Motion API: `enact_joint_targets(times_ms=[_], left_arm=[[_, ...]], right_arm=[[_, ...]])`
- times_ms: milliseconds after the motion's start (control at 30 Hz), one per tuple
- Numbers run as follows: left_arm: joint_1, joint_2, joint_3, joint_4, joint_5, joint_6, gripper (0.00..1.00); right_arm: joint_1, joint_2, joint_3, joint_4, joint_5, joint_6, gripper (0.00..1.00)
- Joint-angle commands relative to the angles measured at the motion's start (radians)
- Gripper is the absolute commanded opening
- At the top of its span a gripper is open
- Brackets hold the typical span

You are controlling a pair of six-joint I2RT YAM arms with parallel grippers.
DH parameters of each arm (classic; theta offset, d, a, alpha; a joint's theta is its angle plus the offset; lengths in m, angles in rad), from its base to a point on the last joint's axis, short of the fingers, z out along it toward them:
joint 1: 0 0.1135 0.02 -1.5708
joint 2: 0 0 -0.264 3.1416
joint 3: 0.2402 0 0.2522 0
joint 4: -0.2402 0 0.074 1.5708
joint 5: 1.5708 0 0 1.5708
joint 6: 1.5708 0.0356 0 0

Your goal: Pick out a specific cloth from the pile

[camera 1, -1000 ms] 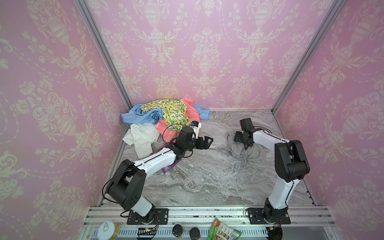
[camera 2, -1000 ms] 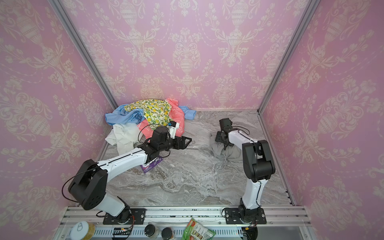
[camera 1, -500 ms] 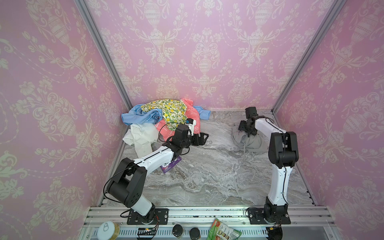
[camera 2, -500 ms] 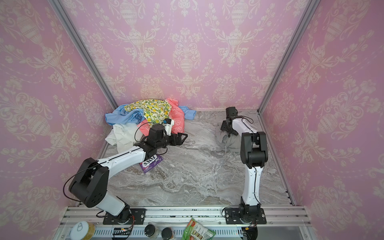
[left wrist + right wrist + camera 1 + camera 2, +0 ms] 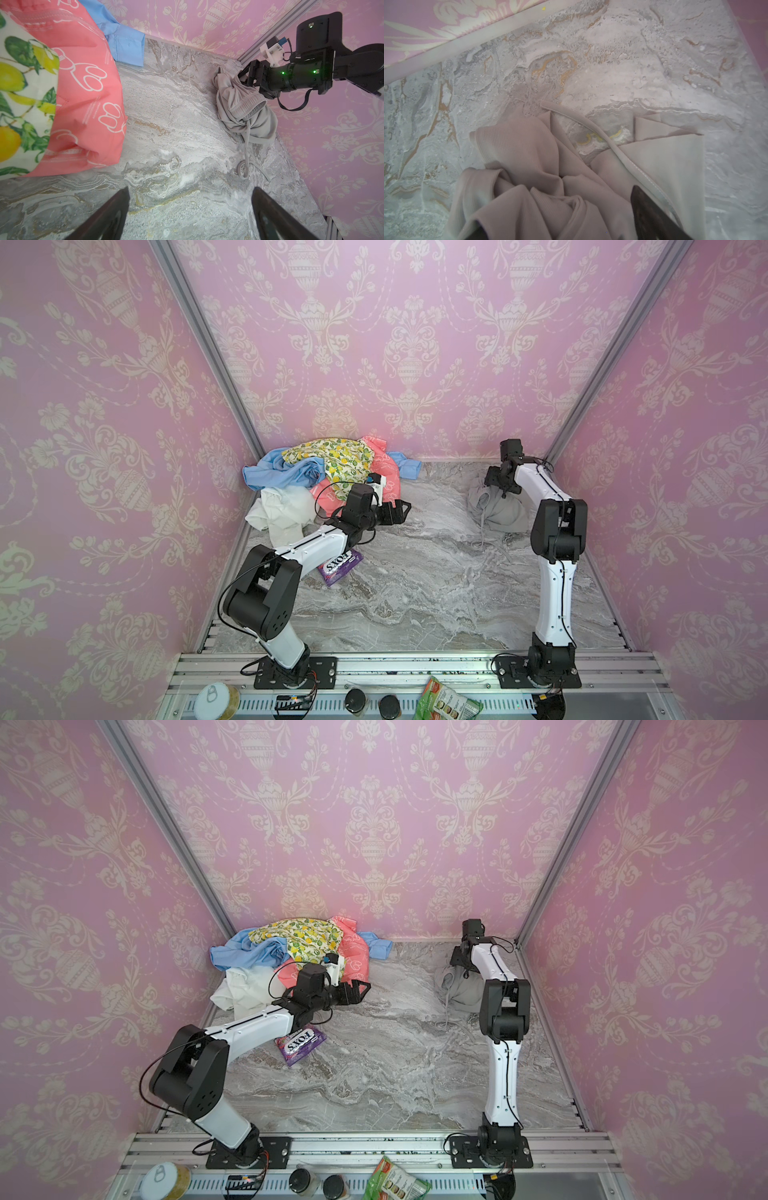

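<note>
At the right gripper (image 5: 498, 485): down in the back right corner of the bench (image 5: 415, 580), nosed into the top of the cloth (image 5: 500, 512). Spread wide in the right wrist view, with loose grey folds bulging up between the fingers (image 5: 652, 218). No pinch to be seen, so read as open rather than holding.

Just outward: cloth crumpled in a heap on the bench, peaked toward the gripper at its upper end. Cords (image 5: 246, 151) trailing off it onto bare marble toward the front edge.

At the left gripper (image 5: 400, 511): spread wide too and empty, held up over bare bench just beside the edge of the pile (image 5: 332, 466). Pointed across toward the cloth, with nothing but marble between its fingers (image 5: 110, 216).

Farther out, in the back left corner: the pile, with lemon print on top and coral, light blue and white around it. Well apart from the cloth, with a wide strip of bare bench between. Purple bag (image 5: 338, 566) under the left arm near the left edge, no part of this job.

Progress, as a judgement: picking-out essentially done, with the grey one separated and lying alone at the opposite back corner. Left to do, at most: letting go fully and drawing the right gripper clear without dragging a fold or a cord along.
</note>
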Motion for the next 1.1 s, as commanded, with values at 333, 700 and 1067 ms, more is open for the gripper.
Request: enact_joint_targets(times_ms=[333, 700, 1067], left_arm=[[0.006, -0.293, -0.108, -0.128, -0.206, 0.086, 0.99], [0.008, -0.623, -0.230, -0.373, -0.379, 0.142, 0.99], [0.026, -0.847, -0.271, -0.514, -0.616, 0.283, 0.99]], right_arm=[[-0.002, -0.485, -0.441, 0.286, -0.046, -0.039, 1.00], [-0.003, -0.644, -0.528, 0.109, -0.188, -0.042, 1.00], [-0.002, -0.997, -1.057, 0.415, -0.227, -0.085, 1.00]])
